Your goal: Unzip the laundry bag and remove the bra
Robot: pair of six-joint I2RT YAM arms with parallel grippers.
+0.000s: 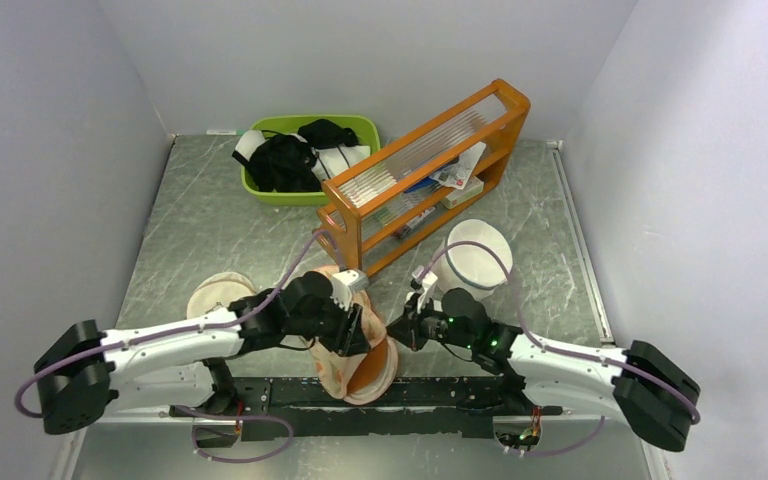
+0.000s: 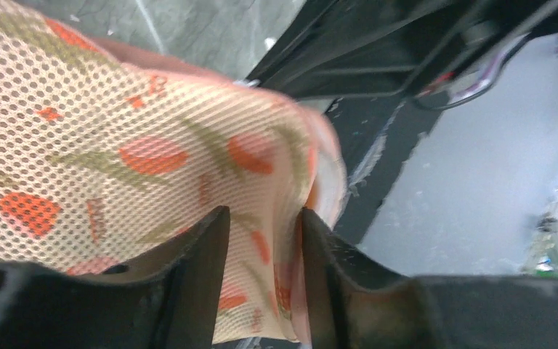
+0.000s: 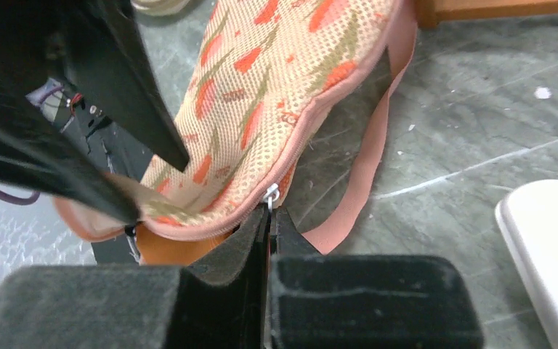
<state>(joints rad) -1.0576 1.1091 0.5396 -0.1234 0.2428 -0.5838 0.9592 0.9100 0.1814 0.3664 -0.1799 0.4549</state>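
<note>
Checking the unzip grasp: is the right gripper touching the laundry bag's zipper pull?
Touching. Right wrist view shows the right gripper shut on the zipper pull.

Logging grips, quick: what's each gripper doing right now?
Left gripper: open around the laundry bag mesh.
Right gripper: closed on the zipper pull.

The laundry bag (image 3: pixel 261 80) is showing peach mesh with orange-red and green print, pink along its zipped edge, and a silver zipper pull (image 3: pixel 269 195). The bra (image 3: pixel 174 251) is peeking out orange at lower left. The bench (image 3: pixel 479 109) is looking grey-green, veined pale.
</note>
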